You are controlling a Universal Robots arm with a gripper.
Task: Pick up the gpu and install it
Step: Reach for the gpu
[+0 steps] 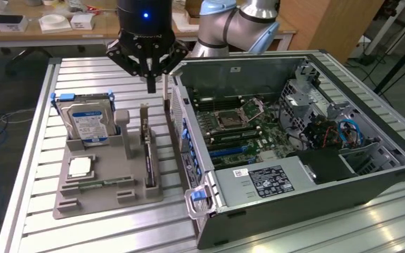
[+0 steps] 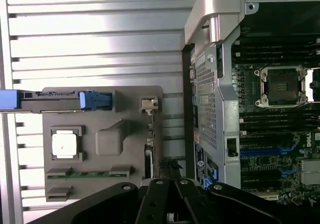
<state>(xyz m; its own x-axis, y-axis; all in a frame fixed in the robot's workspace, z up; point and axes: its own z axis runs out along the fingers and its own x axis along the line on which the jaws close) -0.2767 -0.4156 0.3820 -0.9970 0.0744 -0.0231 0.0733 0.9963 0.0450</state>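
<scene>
A slatted metal table (image 1: 83,232) carries the whole scene in the exterior view. An open computer case (image 1: 371,179) lies on its side across the right half of the frame, its motherboard (image 1: 248,126) facing up.

At upper centre the grey-and-blue arm (image 1: 238,26) reaches in from behind the case. Its black gripper (image 1: 151,87) points straight down, with the jaws pressed together and nothing between them.

Left of the case, and just beside it, a grey holder (image 1: 97,203) sits on the table. A hard drive (image 1: 90,124) with a blue label stands upright at the holder's far left corner.

The gpu (image 1: 148,158) has not been picked up. It stands on edge in a slot along the holder's right side, the side nearest the case, with its silver bracket (image 1: 145,113) rising at the far end. The closed fingertips hang above that bracket end, near it but clear of the card.

A square processor (image 1: 80,167) lies flat at the left side of the holder. A slim green memory stick (image 1: 107,183) rests in a groove nearer the frame's lower edge.

In the wrist view, the gripper's black linkages hang over the holder's edge beside the case wall.
</scene>
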